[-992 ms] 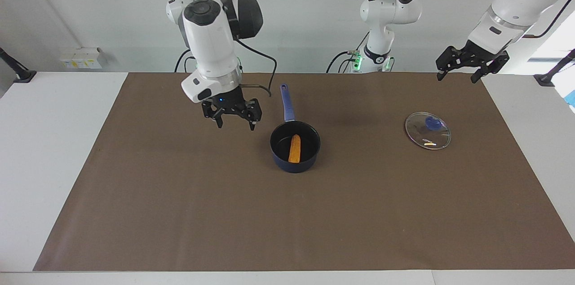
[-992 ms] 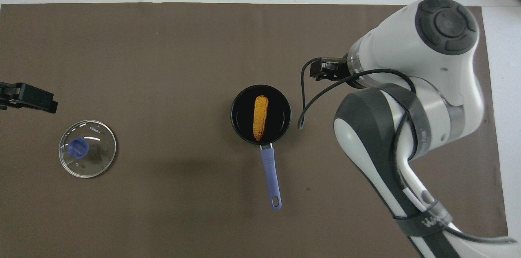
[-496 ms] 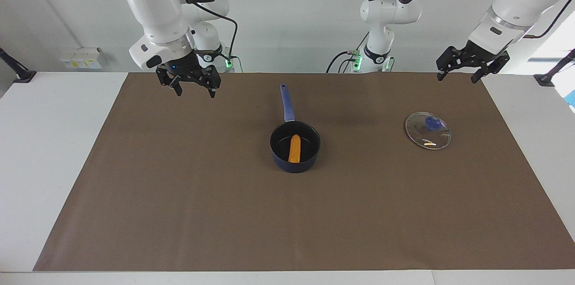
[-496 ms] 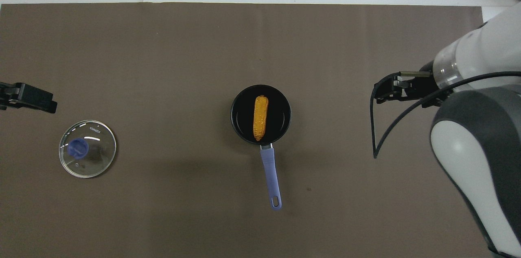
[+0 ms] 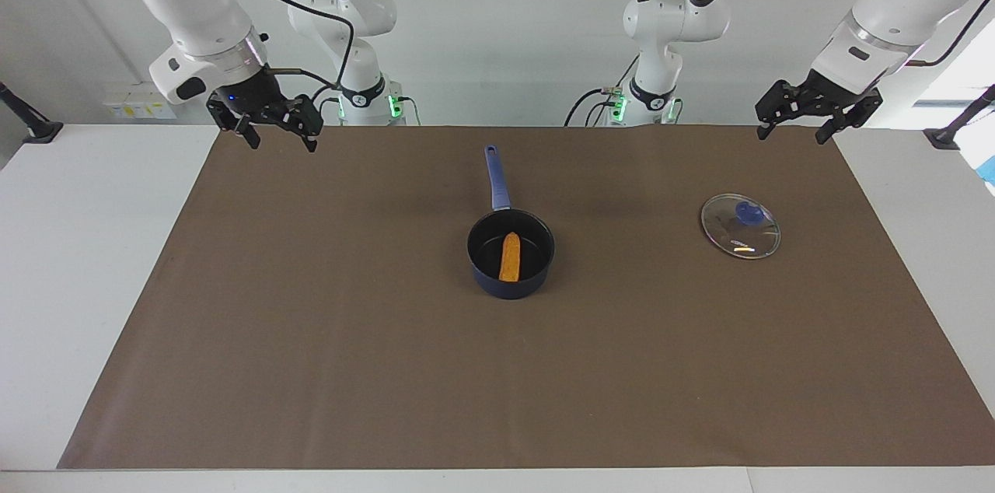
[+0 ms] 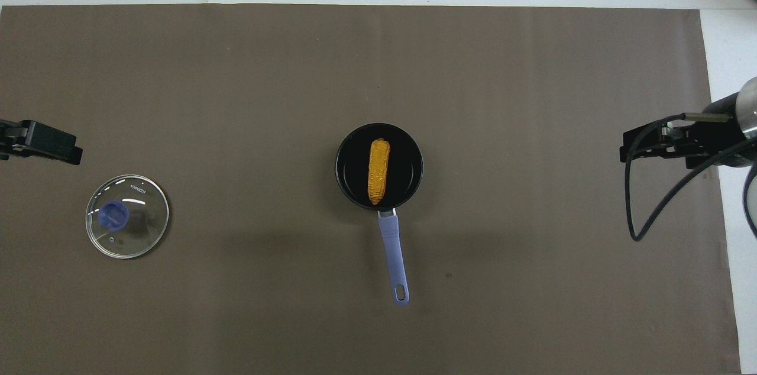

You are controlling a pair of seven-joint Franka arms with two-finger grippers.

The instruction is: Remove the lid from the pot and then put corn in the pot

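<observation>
Your fingers (image 5: 247, 137) on the right gripper (image 5: 277, 137) stand spread wide and hold nothing, and the left gripper (image 5: 794, 131) is the same, its fingers parted with nothing between them. You have the right gripper raised over the edge of the brown mat (image 5: 326, 368) at the right arm's end of the table (image 5: 78, 260), about midway between the robots' side and the far side; in the overhead view only its black body and a looping cable show at the frame's side (image 6: 656, 147). Your left gripper hangs over the mat toward the left arm's end, also about midway between those sides, and from above just its dark tip enters the frame (image 6: 41, 141). The pot (image 5: 511, 253) sits upright near the middle of the mat, its long blue handle pointing straight toward the robots. The corn (image 5: 509, 257) lies flat inside the pot on its black bottom, lined up with the handle. The lid (image 5: 740, 225) is off the pot and rests flat on the mat, knob up, well apart from the pot toward the left arm's end, and nearer to the robots than the left gripper's spot. Neither gripper touches anything.
</observation>
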